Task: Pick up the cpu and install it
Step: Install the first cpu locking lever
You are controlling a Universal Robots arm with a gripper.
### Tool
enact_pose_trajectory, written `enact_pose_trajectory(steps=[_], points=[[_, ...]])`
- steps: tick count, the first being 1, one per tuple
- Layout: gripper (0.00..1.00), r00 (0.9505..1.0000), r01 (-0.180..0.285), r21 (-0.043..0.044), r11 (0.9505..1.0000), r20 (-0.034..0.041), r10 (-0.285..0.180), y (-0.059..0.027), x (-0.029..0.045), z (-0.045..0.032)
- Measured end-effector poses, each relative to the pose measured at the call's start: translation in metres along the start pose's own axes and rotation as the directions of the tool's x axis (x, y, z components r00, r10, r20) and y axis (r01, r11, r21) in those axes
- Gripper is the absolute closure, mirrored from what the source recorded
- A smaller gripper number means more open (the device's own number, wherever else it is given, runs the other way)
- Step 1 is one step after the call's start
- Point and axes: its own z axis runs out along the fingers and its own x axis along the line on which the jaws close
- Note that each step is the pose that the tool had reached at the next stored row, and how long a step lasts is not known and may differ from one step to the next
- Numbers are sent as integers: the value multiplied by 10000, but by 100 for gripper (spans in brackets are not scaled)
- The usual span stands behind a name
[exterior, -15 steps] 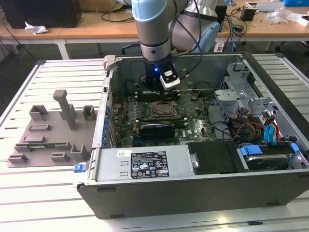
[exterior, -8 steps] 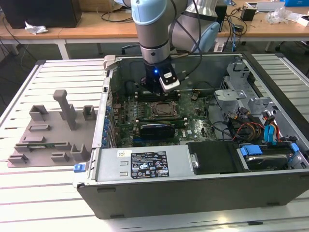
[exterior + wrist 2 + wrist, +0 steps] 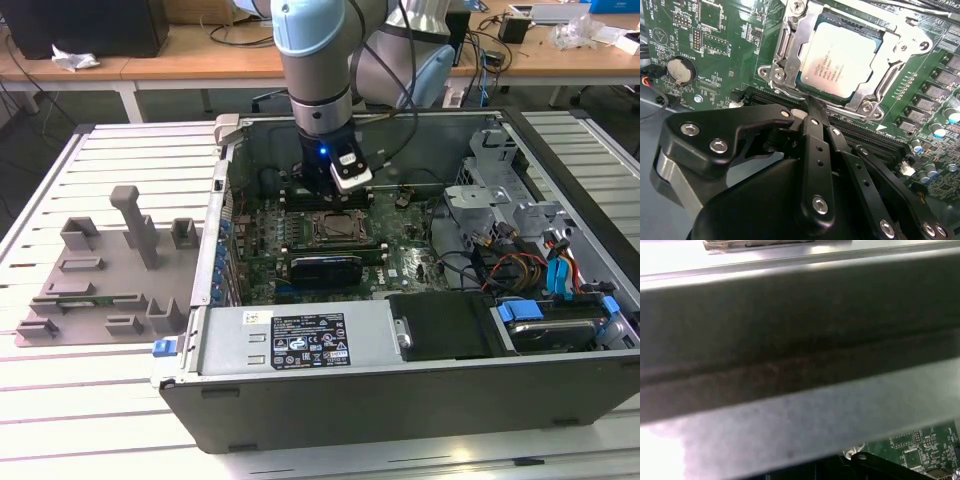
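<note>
The cpu [image 3: 840, 60] lies flat in the metal socket frame [image 3: 785, 47] on the green motherboard [image 3: 715, 30], silver top up. In the second wrist view my gripper [image 3: 810, 106] is shut with nothing between its fingers, its tip at the socket's edge just beside the chip. In the exterior view the arm [image 3: 320, 110] reaches down into the open computer case, right behind the socket with the cpu [image 3: 336, 227].
Black memory slots [image 3: 870, 137] run beside the socket, and a coin battery [image 3: 679, 70] sits further off. The case wall [image 3: 790, 340] is close to the wrist. A power supply [image 3: 300, 340], cables and drive cage [image 3: 500, 195] crowd the case. A grey tray [image 3: 100, 280] lies at the exterior view's left.
</note>
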Motion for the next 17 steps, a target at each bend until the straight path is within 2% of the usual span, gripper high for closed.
enact_pose_trajectory(steps=[4,11,17], points=[[89,10000,0,2,10000,0,0,1,-13,5],[89,10000,-4,-15,10000,-3,4,17,-97,22],[89,10000,-5,-20,10000,-3,5,20,-101,16]])
